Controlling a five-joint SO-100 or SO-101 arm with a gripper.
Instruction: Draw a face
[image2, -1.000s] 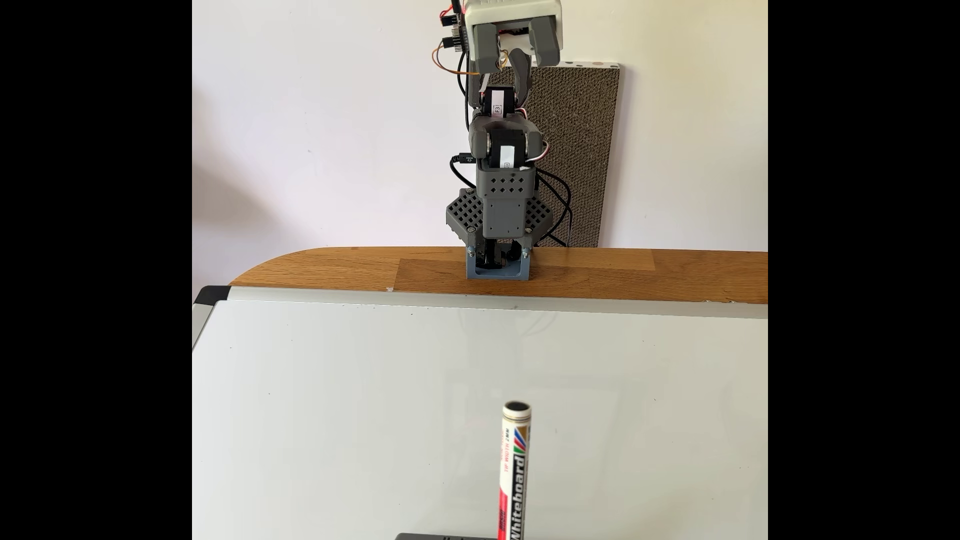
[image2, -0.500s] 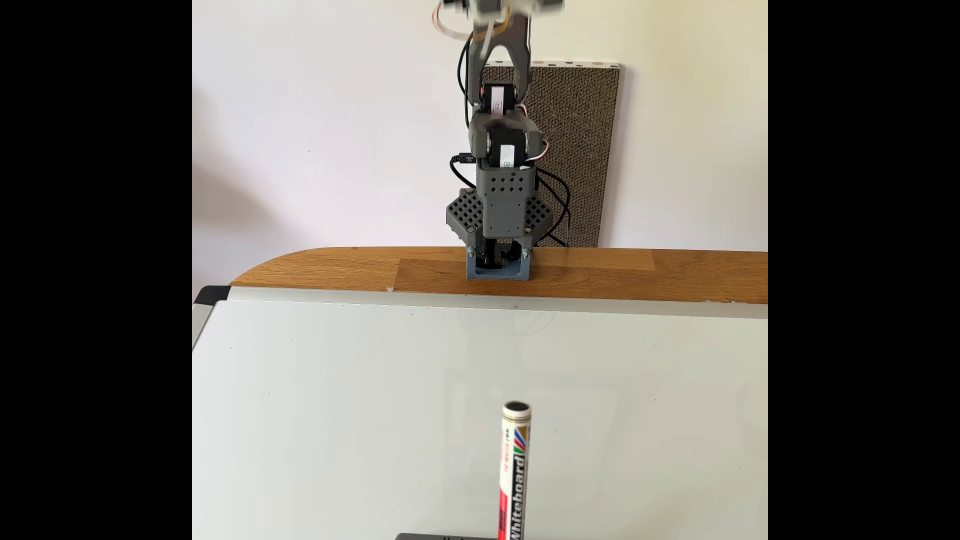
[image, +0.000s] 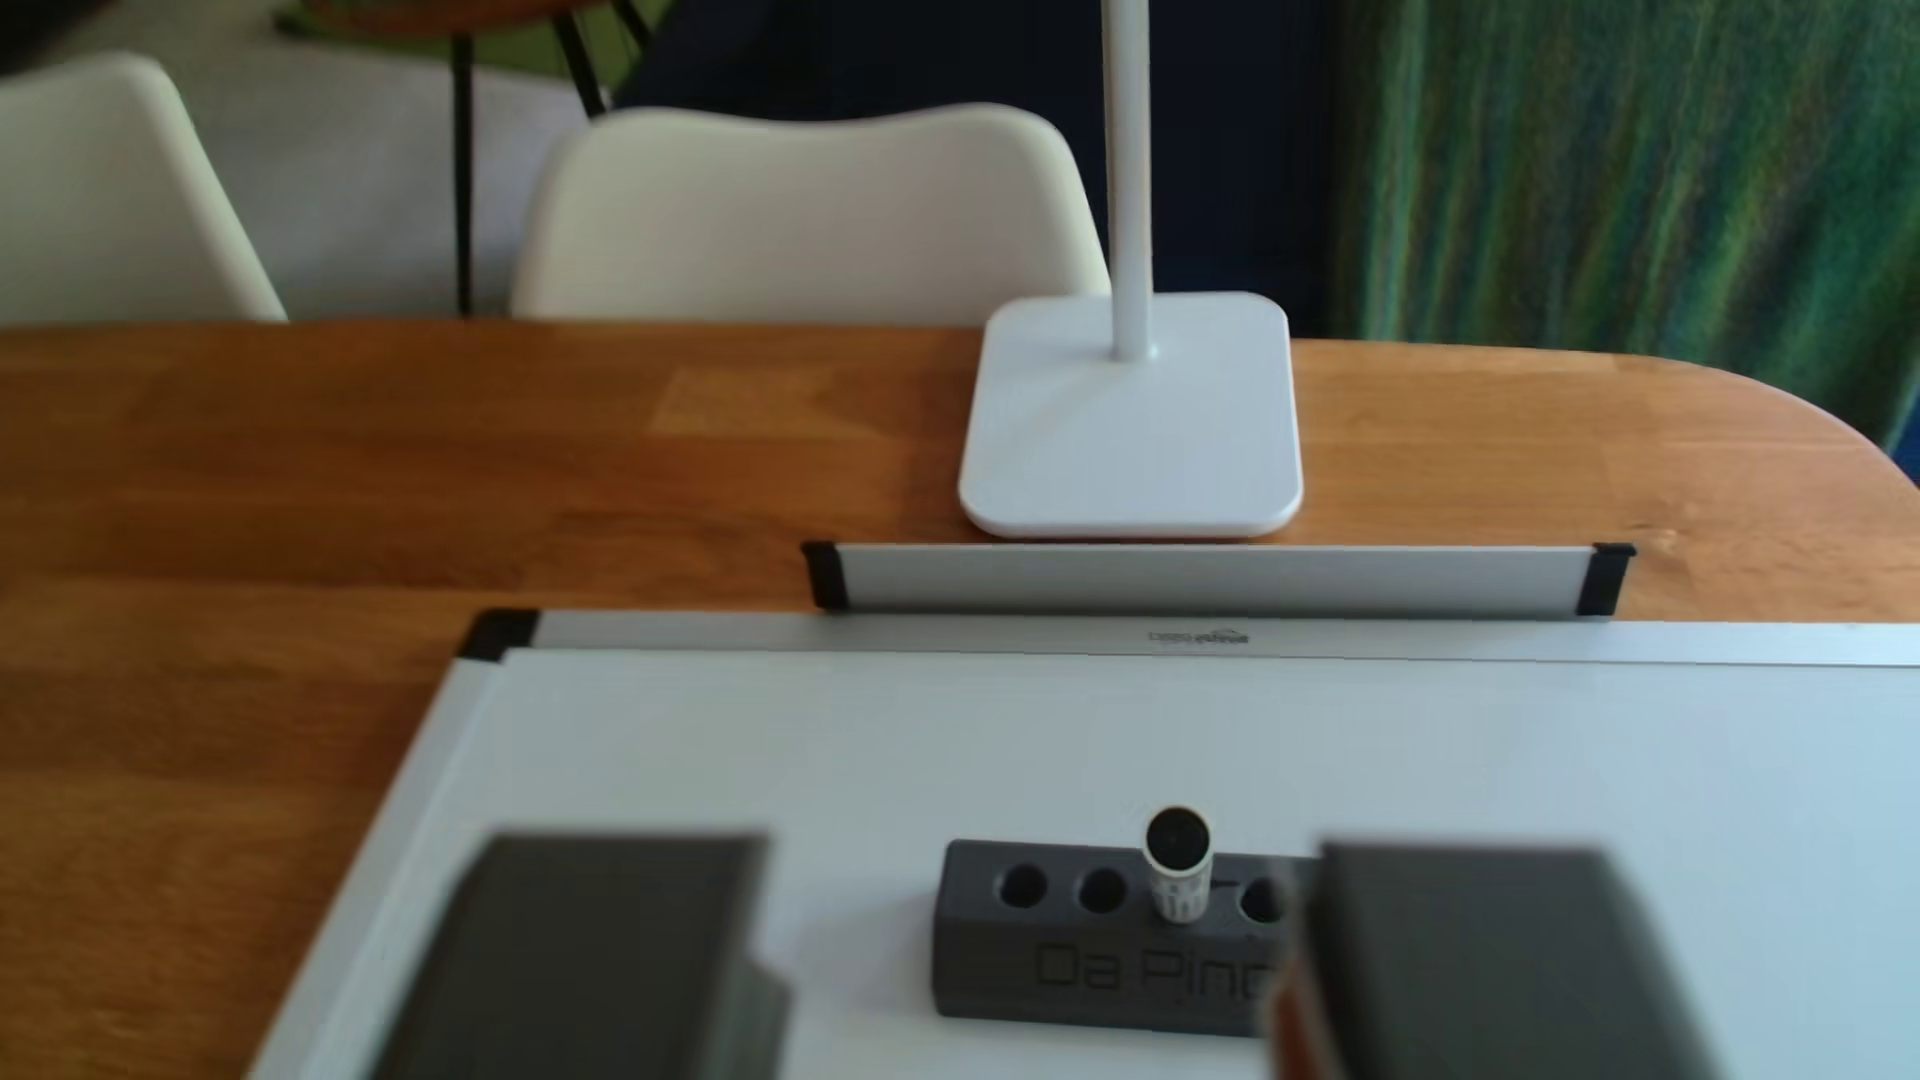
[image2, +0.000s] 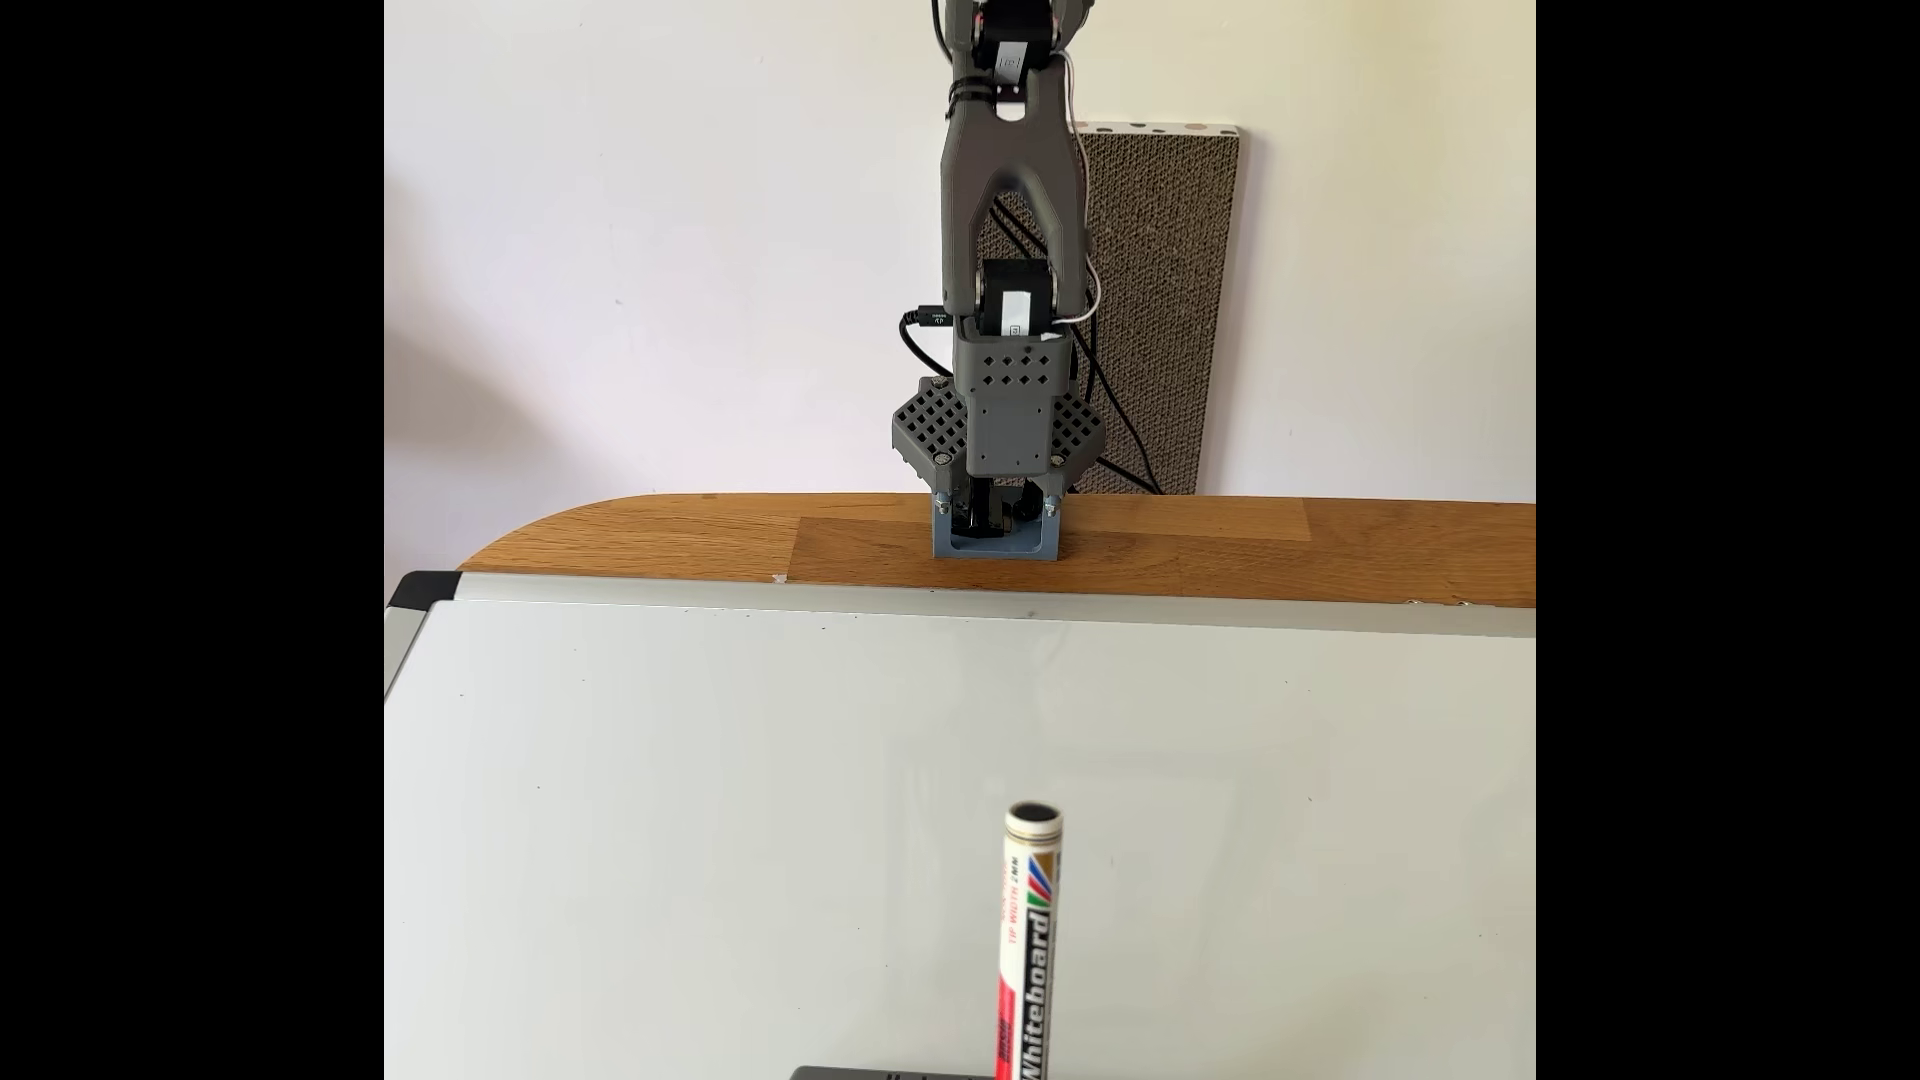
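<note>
Whiteboard (image: 935, 748): it is lying flat on the wooden table (image: 312, 447), spreading out below and ahead of the gripper, and its surface is sitting blank, so I judge no part of the face is drawn yet.
Arm (image2: 1006, 208): it is standing tall at the far edge of the table in the fixed view, its upper end running out of the top of the picture.
Gripper (image: 1039, 966): its two grey fingers (image: 582, 955) are hanging wide apart at the bottom of the other view, with nothing between them.
Holder (image: 1101, 955): this grey block is sitting on the board just ahead of the gripper, in the gap between the fingers.
Marker (image: 1178, 862): it is standing upright in the third hole of the holder, straight ahead of the gripper and slightly toward the right finger.
Step in hand: reaching for the marker, I would say.
Next move: it is calling for coming down and forward, straddling the barrel, then closing on it.
Writing: the marker (image2: 1029, 945) is showing "Whiteboard" and "TIP WIDTH 2MM"; the holder is reading "Da Pinc", the rest hidden.
</note>
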